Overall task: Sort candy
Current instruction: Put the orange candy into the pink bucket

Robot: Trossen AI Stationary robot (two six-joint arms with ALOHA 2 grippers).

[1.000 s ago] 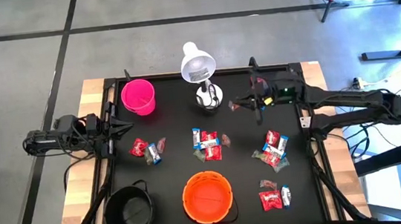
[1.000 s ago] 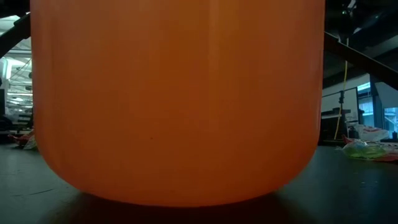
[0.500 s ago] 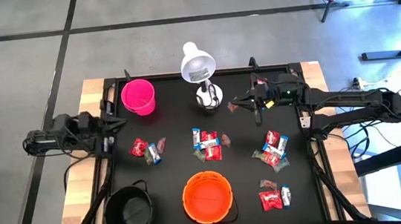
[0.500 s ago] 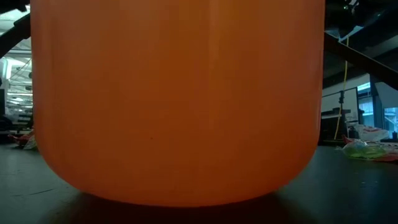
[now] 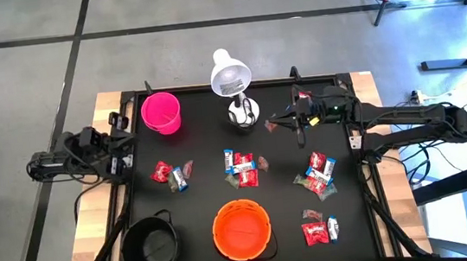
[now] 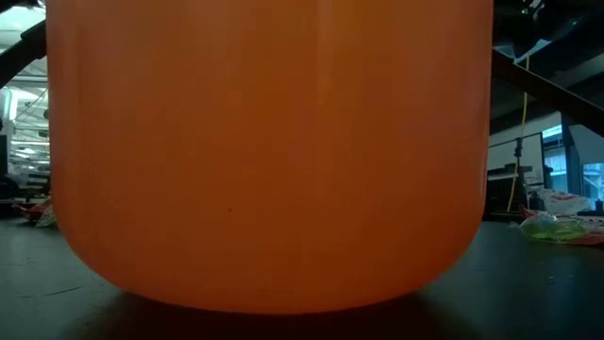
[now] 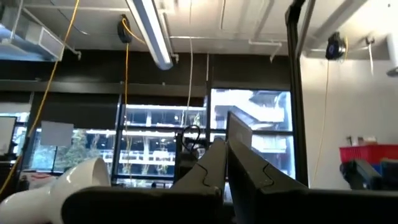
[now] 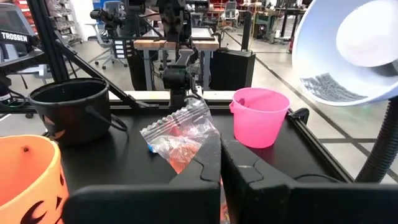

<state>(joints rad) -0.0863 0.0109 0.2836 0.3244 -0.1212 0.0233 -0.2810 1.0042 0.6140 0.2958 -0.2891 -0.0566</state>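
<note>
A: Fingers on my right arm [image 5: 271, 124] are clamped on one clear-wrapped candy [image 5: 273, 125], held above the counter [image 5: 200, 143] between lamp [image 5: 229, 74] and right-hand candy pile [image 5: 316, 174].

B: Left?

A: Left fingers [image 5: 132, 134] pressed together, holding nothing, at the counter's left edge near the pink cup [image 5: 161, 112].

B: Low view?

A: Orange bowl [image 6: 269, 151] fills it.

B: Right wrist?

A: Wrapper [image 8: 180, 134] sticks up from the fingertips [image 8: 211, 152]; black bowl [image 8: 73, 109] beyond.
</note>
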